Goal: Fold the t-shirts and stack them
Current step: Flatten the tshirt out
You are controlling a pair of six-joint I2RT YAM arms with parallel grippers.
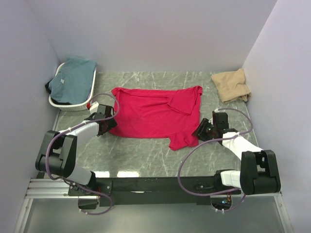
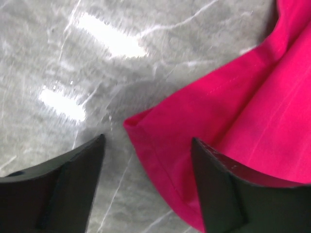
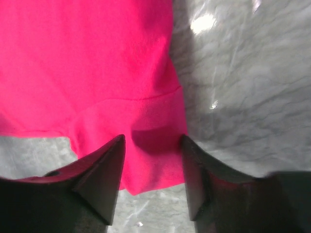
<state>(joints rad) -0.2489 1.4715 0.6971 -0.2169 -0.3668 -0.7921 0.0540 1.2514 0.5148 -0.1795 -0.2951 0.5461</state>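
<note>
The crimson red t-shirt (image 1: 155, 114) lies spread nearly flat in the middle of the grey marble table (image 1: 146, 158), with 1 fold of cloth turned over near its right end. The left gripper (image 1: 109, 124) sits low at its near-left corner, jaws wide apart, the hem corner (image 2: 146, 141) lying loose between them and not pinched. The right gripper (image 1: 201, 132) is at the sleeve (image 3: 150, 121) on the near-right side, jaws partly open astride its edge, gripping nothing. The tan t-shirt (image 1: 232, 86) is folded at the far right corner. The teal t-shirt (image 1: 73, 77) fills the white basket (image 1: 73, 105) at far left.
</note>
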